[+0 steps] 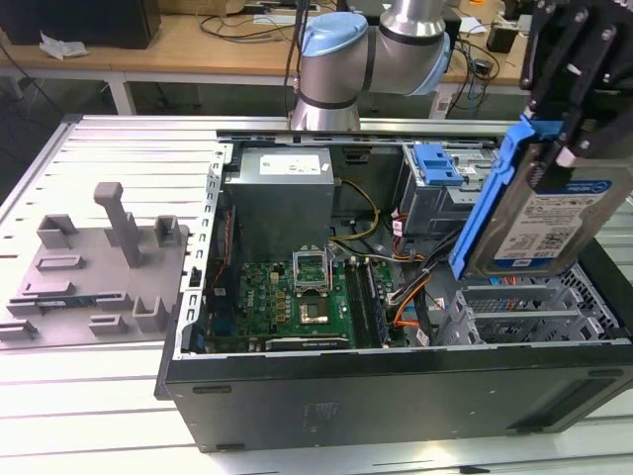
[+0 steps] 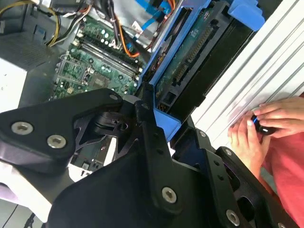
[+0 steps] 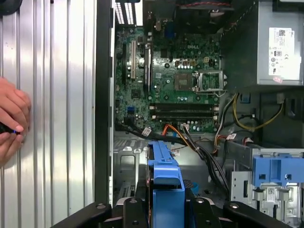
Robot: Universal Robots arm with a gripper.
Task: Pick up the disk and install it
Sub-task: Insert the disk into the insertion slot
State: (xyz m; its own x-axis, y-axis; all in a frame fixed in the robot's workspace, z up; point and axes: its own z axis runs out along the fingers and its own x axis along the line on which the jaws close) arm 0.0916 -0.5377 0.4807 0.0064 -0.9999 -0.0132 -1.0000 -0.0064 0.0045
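Flat silver-grey disk [image 1: 554, 223] with white-and-blue label, framed in bright blue plastic, tilted above open black computer case [image 1: 396, 396]; black gripper [image 1: 566, 139] clamped on its upper end. Deeper inside case, green motherboard [image 1: 297, 297]; beyond, grey power supply box [image 1: 287, 193].
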